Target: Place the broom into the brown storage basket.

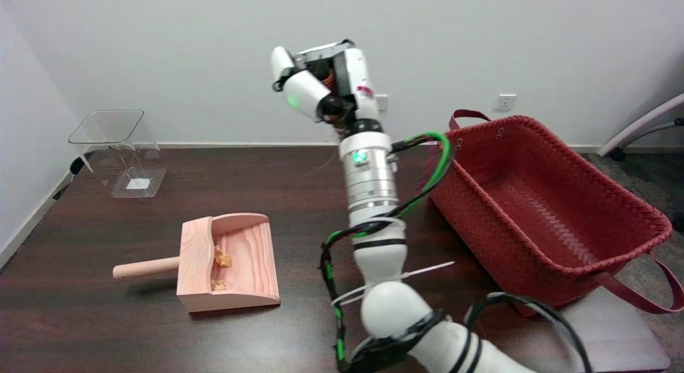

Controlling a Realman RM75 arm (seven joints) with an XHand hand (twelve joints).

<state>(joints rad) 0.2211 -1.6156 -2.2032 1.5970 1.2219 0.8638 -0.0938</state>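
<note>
My right hand (pixel 320 79) is raised high above the table's far middle, on the arm that rises from the lower right. Its back faces the camera and its fingers (pixel 303 91) are curled in toward the left. I see nothing plainly held in them. The broom does not show anywhere in the head view. The brown storage basket (pixel 614 266), woven and reddish with strap handles, stands open at the right, right of the forearm. The part of its inside that shows holds nothing, and its near wall hides the near floor.
A wooden dustpan (pixel 251 255) with a round handle pointing left lies at the left middle, with a few crumbs (pixel 222 259) in it. A clear acrylic stand (pixel 120 148) is at the far left. Cables and a white zip tie hang off the forearm. A chair leg (pixel 641 126) shows at the far right.
</note>
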